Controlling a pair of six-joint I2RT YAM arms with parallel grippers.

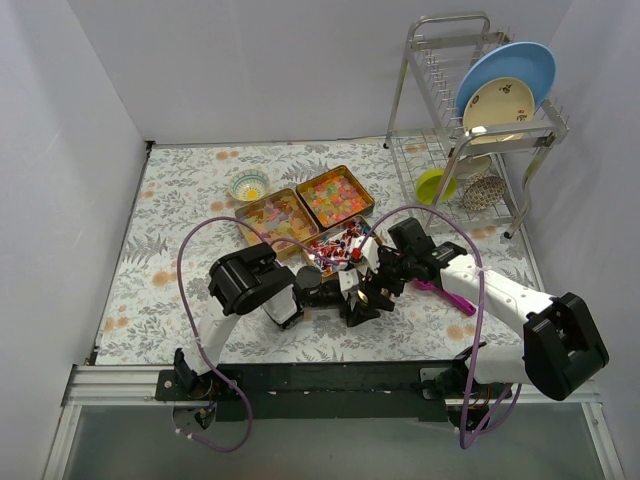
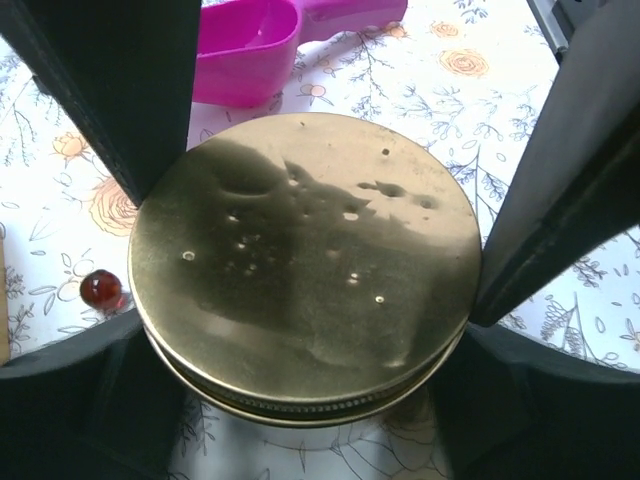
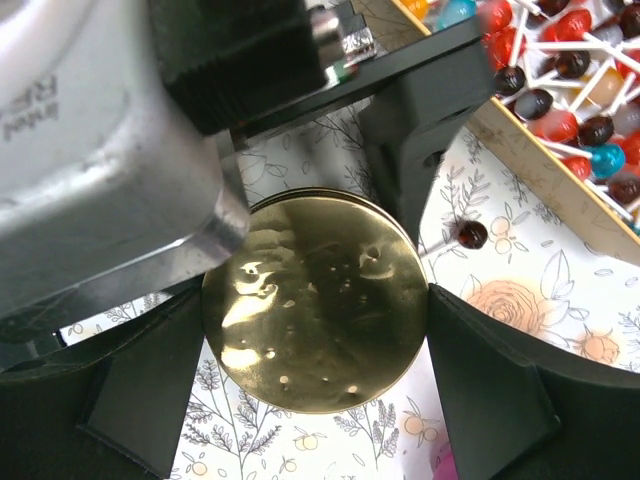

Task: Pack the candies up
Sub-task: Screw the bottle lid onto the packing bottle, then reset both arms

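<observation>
The candies lie in three open tins: pale gummies [image 1: 278,215], bright jellies [image 1: 335,195] and wrapped pieces on sticks [image 1: 340,245], the last also in the right wrist view [image 3: 575,95]. One dark red candy [image 2: 101,289] lies loose on the cloth, also in the right wrist view [image 3: 471,234]. Both grippers meet at a glass jar [image 2: 300,440] with a round gold lid [image 2: 305,260]. My left gripper [image 2: 310,300] is shut on the jar from the side. My right gripper [image 3: 318,320] is shut on the lid [image 3: 315,300] from above.
A magenta scoop [image 2: 250,50] lies just beyond the jar, right of it from above [image 1: 440,292]. A small patterned bowl [image 1: 249,184] stands behind the tins. A dish rack [image 1: 470,130] with plates and a green bowl [image 1: 435,185] fills the back right.
</observation>
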